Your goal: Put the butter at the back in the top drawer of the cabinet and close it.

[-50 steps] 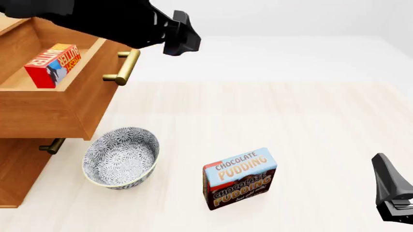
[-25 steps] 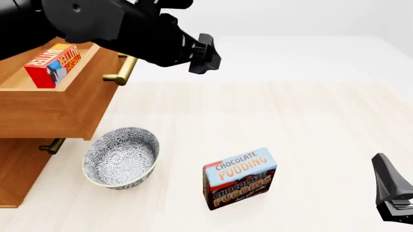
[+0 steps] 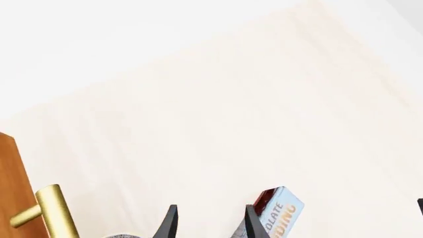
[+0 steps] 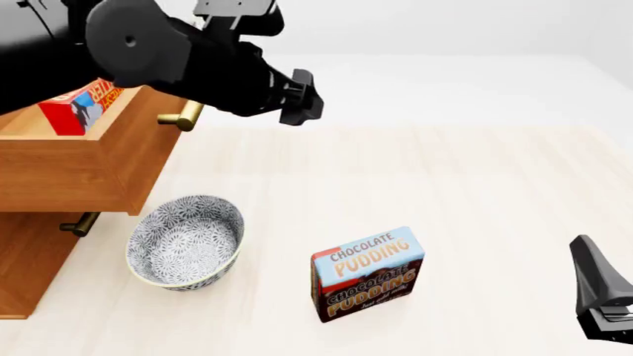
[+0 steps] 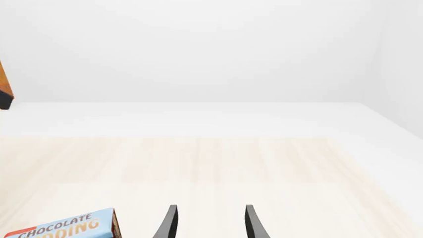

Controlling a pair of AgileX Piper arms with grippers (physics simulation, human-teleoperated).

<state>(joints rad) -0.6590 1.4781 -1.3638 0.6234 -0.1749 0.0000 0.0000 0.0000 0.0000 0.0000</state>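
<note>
The butter (image 4: 77,106), a small red box, lies in the open top drawer (image 4: 70,174) of the cabinet (image 4: 25,267) at the left; my left arm hides part of it. The drawer's brass handle (image 4: 184,116) (image 3: 55,210) sticks out toward the table. My left gripper (image 4: 302,98) (image 3: 210,224) hangs open and empty above the table, to the right of that handle and apart from it. At the right front edge my right gripper (image 4: 583,252) (image 5: 210,224) is also open with nothing in it.
A patterned grey bowl (image 4: 186,241) stands on the table in front of the drawer. The chocolate pudding box (image 4: 368,273) (image 5: 66,228) (image 3: 281,210) stands upright near the middle front. A lower drawer's handle (image 4: 79,222) shows under the open drawer.
My left arm has moved down and to the right, then drawn back slightly left. It now covers more of the butter. The right arm has not moved.
</note>
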